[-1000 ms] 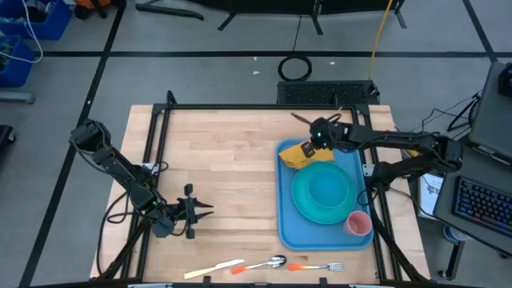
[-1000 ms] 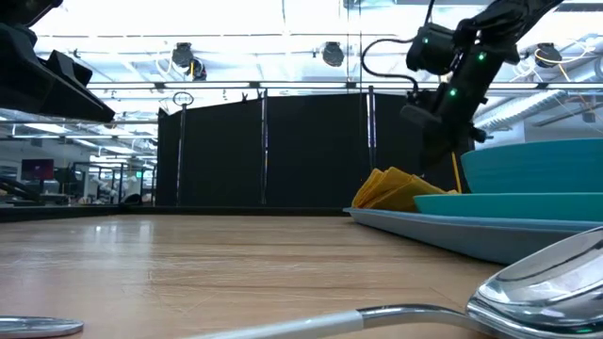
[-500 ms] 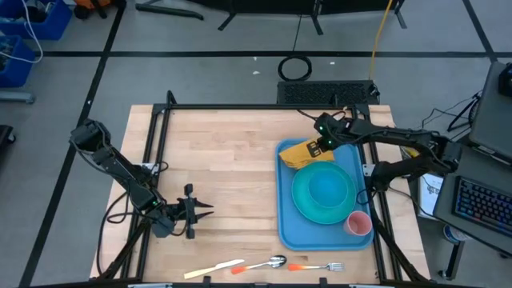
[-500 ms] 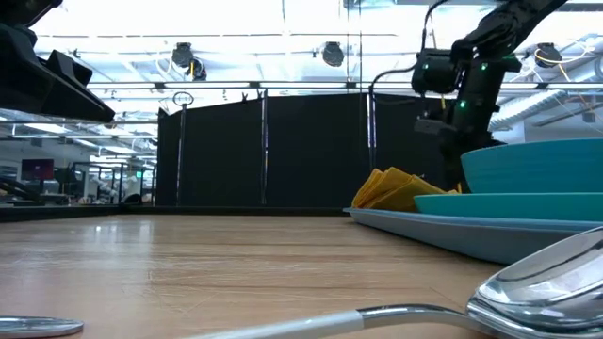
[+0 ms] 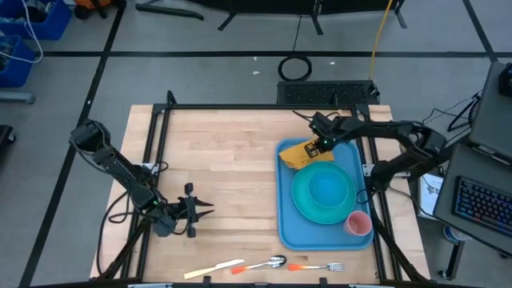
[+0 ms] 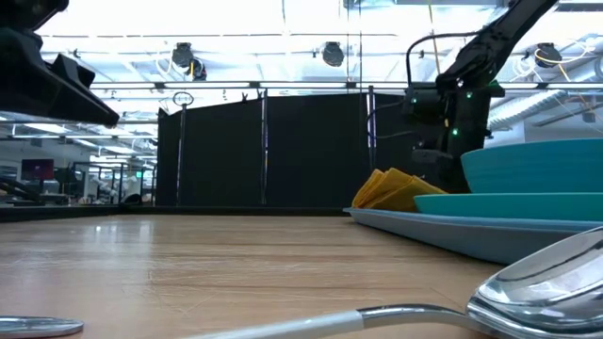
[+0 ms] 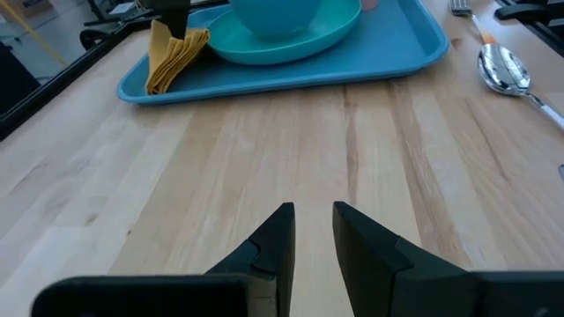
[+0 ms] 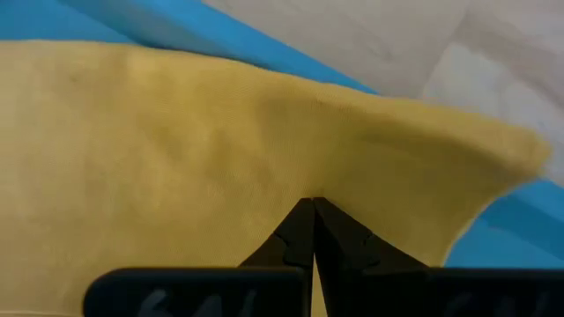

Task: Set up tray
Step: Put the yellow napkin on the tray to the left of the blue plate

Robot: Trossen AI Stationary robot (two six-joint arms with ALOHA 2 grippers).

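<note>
We are working on a pale wooden table [image 5: 224, 168] ringed by a black frame, with a bright lab hall beyond it in the low view. The tray [image 5: 288, 232] lies along the table's right side, and we take it as our landmark. On it sits the turquoise plate [image 5: 323, 194], with the pink cup [image 5: 358, 223] at the tray's near right corner and the yellow napkin [image 5: 302, 154] at its far left corner. Our right gripper [image 5: 324, 145] is down on the napkin, its fingers pressed together with cloth filling the wrist view; whether they pinch any fabric we cannot tell. Our left gripper [image 5: 202, 212] waits well left of the tray, jaws slightly parted. The knife [image 5: 214, 268], spoon [image 5: 269, 262] and fork [image 5: 318, 266] lie off the tray, beyond its near left corner.

We judge the risk to be in lifting away: if a fold is caught between the fingers, the napkin would be dragged open or pulled over the rim. Pressing too low could also nudge the tray.
</note>
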